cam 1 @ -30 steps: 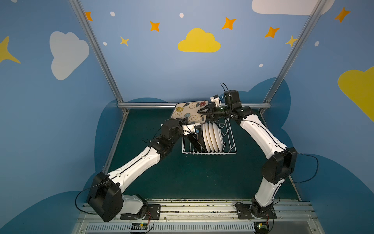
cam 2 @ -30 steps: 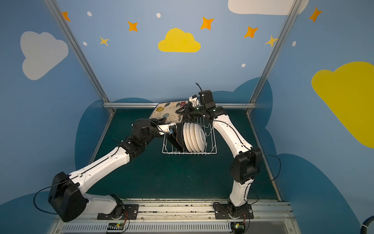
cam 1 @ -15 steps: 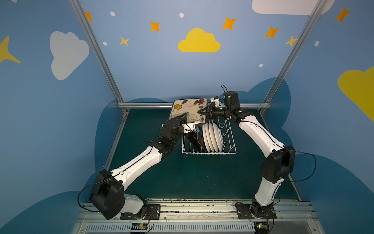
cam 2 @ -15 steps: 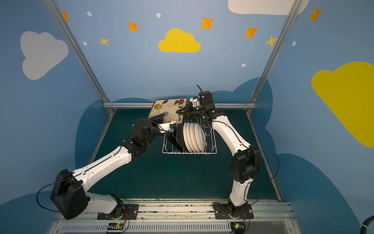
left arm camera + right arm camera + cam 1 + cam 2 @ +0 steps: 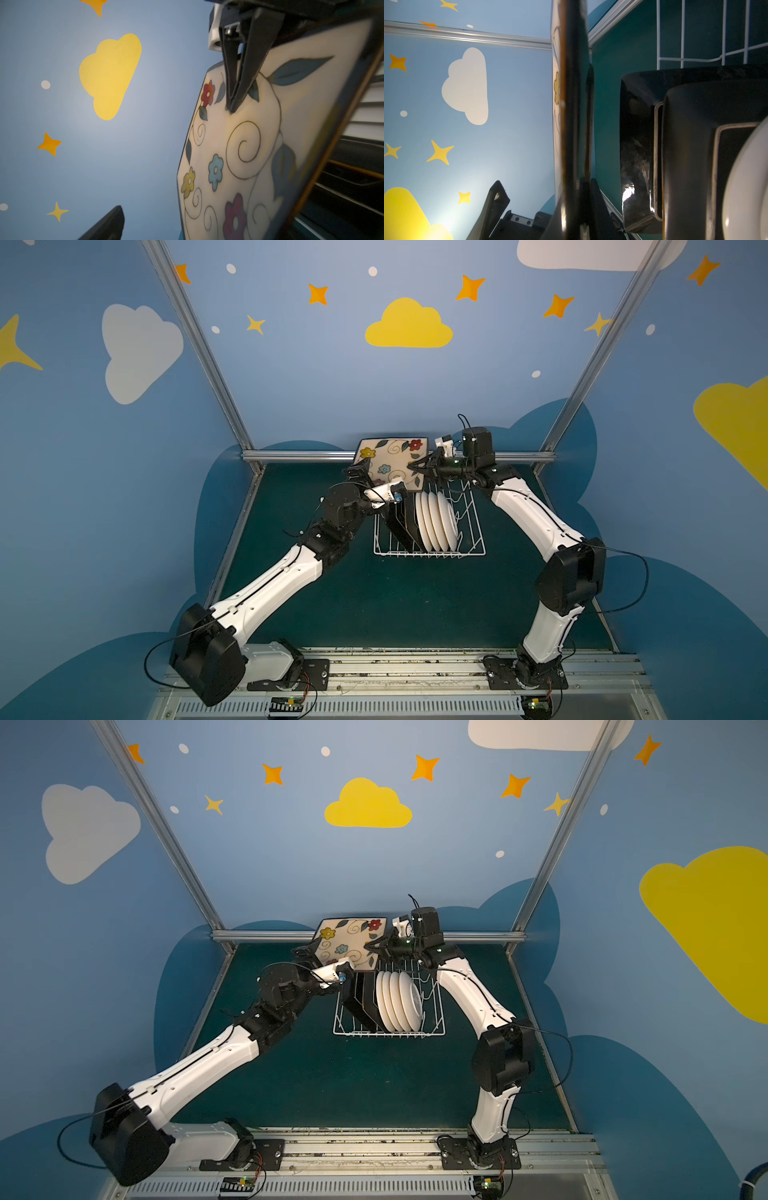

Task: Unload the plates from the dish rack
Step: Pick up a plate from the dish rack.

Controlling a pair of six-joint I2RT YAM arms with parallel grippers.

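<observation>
A square plate (image 5: 392, 462) (image 5: 347, 942) with a cream flower-and-swirl face hangs tilted above the dish rack's far left corner. My right gripper (image 5: 414, 467) (image 5: 369, 946) (image 5: 232, 104) (image 5: 571, 193) is shut on its right edge. My left gripper (image 5: 370, 479) (image 5: 322, 959) (image 5: 192, 228) is open around the plate's lower left corner, one finger (image 5: 108, 224) standing clear of the face. In the white wire dish rack (image 5: 471, 531) (image 5: 434, 1011) (image 5: 683, 41) stand black-backed square plates (image 5: 401, 518) (image 5: 362, 998) (image 5: 695, 145) and several round white plates (image 5: 436, 514) (image 5: 399, 998) (image 5: 747, 187).
The rack sits on a dark green mat (image 5: 415, 605) (image 5: 374, 1085). An aluminium rail (image 5: 291, 456) (image 5: 266, 936) and the blue wall close the back just behind the lifted plate. Sloping frame posts flank both sides.
The left gripper has opened and let go of the flowered plate. The right gripper has stayed shut on its right edge.
</observation>
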